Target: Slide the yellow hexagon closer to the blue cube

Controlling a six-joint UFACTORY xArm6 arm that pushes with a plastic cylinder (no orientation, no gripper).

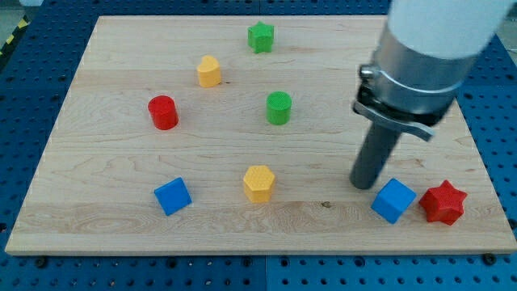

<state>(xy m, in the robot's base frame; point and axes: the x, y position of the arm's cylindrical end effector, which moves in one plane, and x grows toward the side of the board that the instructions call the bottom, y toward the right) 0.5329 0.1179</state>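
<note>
In the camera view, the yellow hexagon (pixel 258 183) sits low on the board, centre, with one blue cube (pixel 172 196) to its left. It looks light, rigid, and likely to slide easily; I'd push its right face. My tip (pixel 361 186), bare and touching nothing, stands well right of it, beside another blue cube (pixel 393 200).

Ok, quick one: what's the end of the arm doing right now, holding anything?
No claw, only a rod. My tip holds nothing, touches no block, just to the view's left of the right-hand blue cube.
</note>
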